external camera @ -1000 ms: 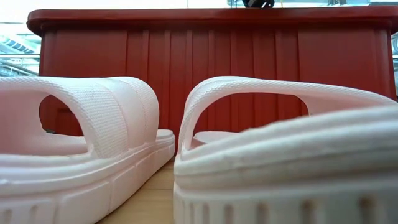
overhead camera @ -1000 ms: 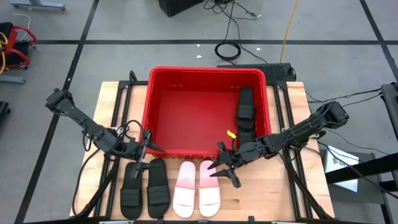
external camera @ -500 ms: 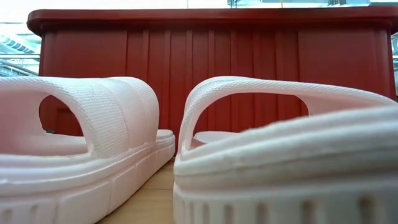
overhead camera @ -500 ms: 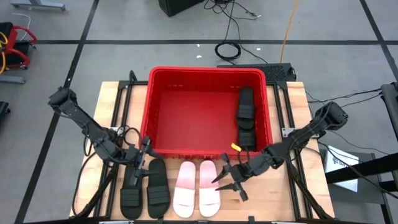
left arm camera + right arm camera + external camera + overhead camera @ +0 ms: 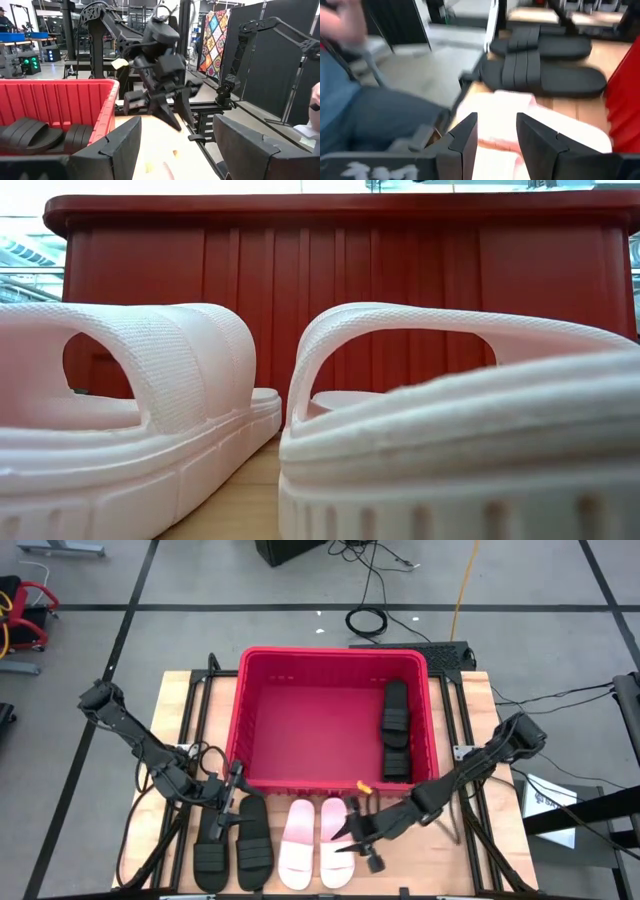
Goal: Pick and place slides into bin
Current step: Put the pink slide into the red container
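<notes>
High view: right gripper (image 5: 357, 837) closing in on the pale pink slides.
Its fingers stand apart, empty, just beside the nearer pink slide (image 5: 337, 841), whose long axis runs toward the red bin (image 5: 236, 720) behind it. The left gripper (image 5: 227, 802), fingers wide apart, hovers over the black slides (image 5: 233, 841) on the wooden surface (image 5: 420, 865).

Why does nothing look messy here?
Nothing stands out. Two black slides lie inside the red bin; two more black slides and the pale pink pair sit in a tidy row in front of it.
</notes>
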